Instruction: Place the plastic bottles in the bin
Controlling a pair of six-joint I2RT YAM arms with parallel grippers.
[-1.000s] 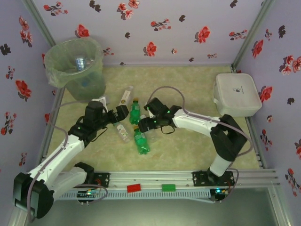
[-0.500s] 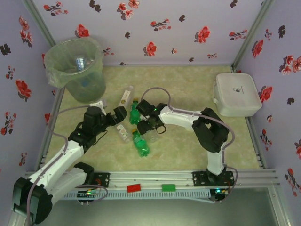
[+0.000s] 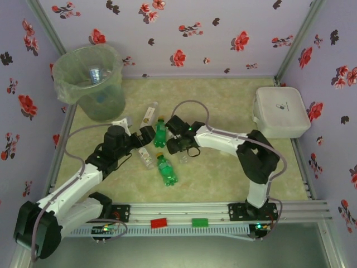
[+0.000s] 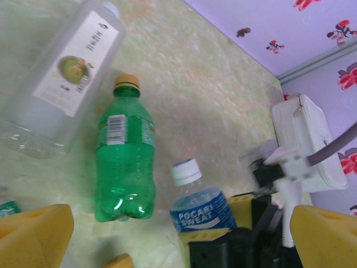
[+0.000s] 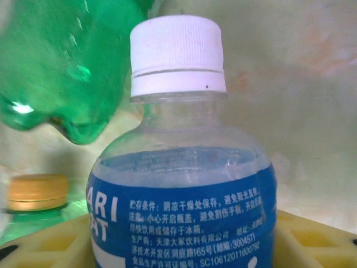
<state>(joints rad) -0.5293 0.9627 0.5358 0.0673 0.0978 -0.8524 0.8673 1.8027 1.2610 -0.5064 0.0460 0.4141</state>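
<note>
A clear bottle with a blue label and white cap (image 5: 178, 184) lies between the yellow fingers (image 5: 312, 240) of my right gripper (image 5: 181, 251), which is closing on its body. The same bottle (image 4: 201, 209) is in the left wrist view. My right gripper (image 3: 173, 142) sits mid-table. My left gripper (image 3: 144, 135) hangs open just left of it, with nothing between its fingers (image 4: 33, 234). A green bottle with a yellow cap (image 4: 124, 162) and a clear flat bottle (image 4: 67, 72) lie ahead. The bin (image 3: 92, 78) with its pale green liner stands at the far left.
Another green bottle (image 3: 167, 170) and a small clear bottle (image 3: 145, 157) lie nearer the arm bases. A white lidded box (image 3: 280, 111) sits at the right wall. Flowered walls enclose the table on three sides.
My right gripper is closing on the blue-labelled bottle. The left arm has shifted slightly right with its gripper still open.
</note>
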